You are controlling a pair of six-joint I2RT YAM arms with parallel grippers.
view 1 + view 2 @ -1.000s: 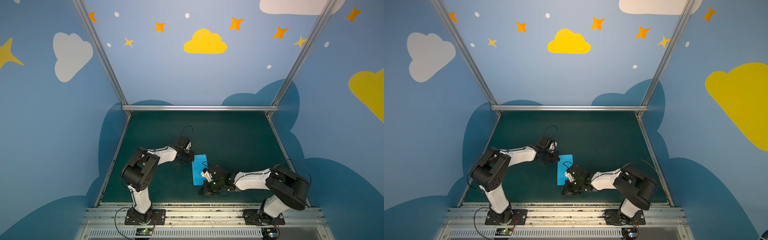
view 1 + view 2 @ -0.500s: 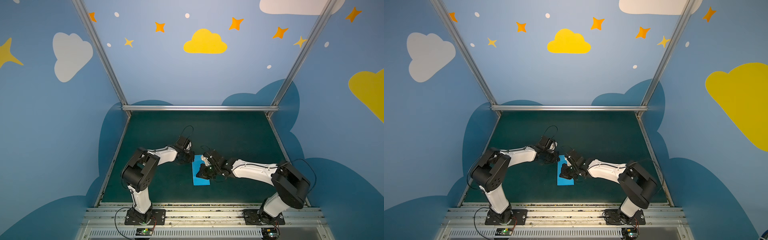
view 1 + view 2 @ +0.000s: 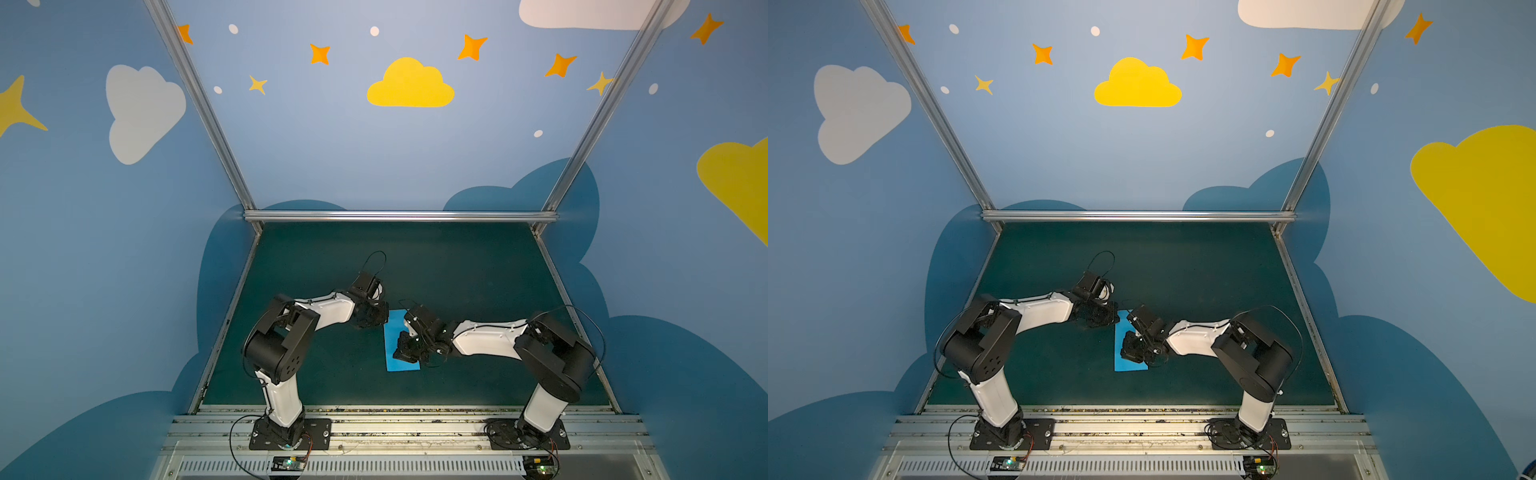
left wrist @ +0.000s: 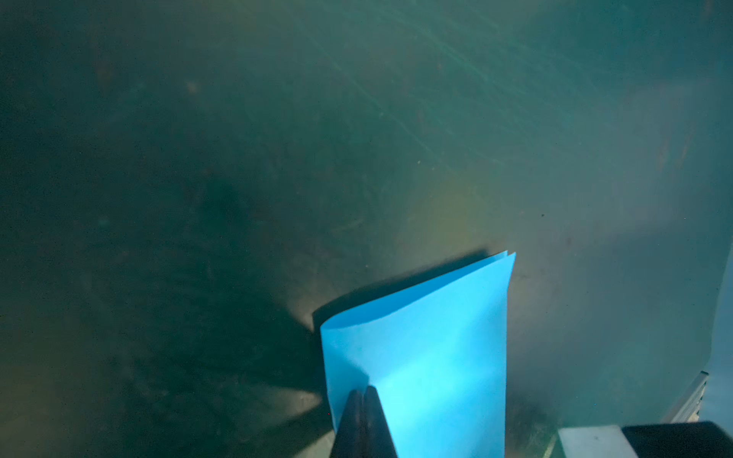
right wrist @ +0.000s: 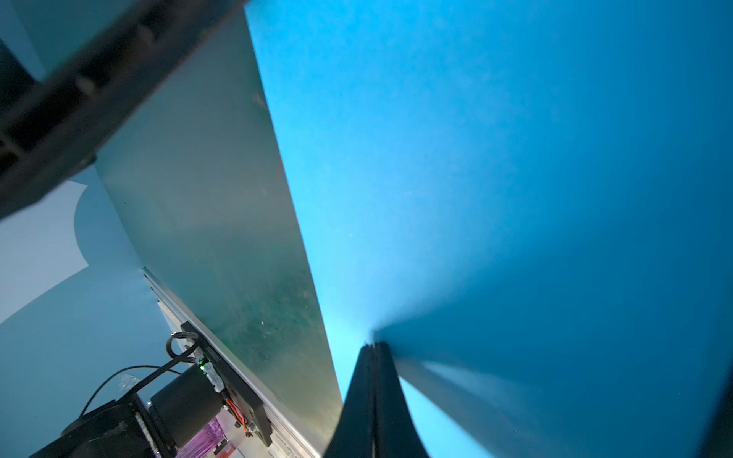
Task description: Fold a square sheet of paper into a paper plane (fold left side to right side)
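**Left wrist view: folded blue sheet under two closed grippers**

In the left wrist view the square sheet of paper (image 4: 428,357) lies doubled over on the green mat (image 4: 238,158). Two layers show at its far corner. One long edge is a rounded bend that stands slightly off the mat rather than a flat crease. The left gripper (image 4: 363,390) has its tip on the top layer, just inside that rounded edge.

In both top views the sheet (image 3: 390,336) (image 3: 1129,365) appears as a narrow upright rectangle near the middle of the mat, between the two arms. The left gripper (image 3: 384,316) (image 3: 1115,318) meets it at the far left corner. The right gripper (image 3: 397,357) (image 3: 1125,353) reaches across the sheet from the right and covers part of its middle.

Count: one sheet, two grippers.

The left jaws are pressed fully together with no gap, and the paper lies under them rather than between them. In the right wrist view the right gripper (image 5: 375,347) is likewise closed tight. Its tip and its shadow meet on the blue surface (image 5: 476,158), so it touches the sheet from above. Neither gripper pinches the paper.
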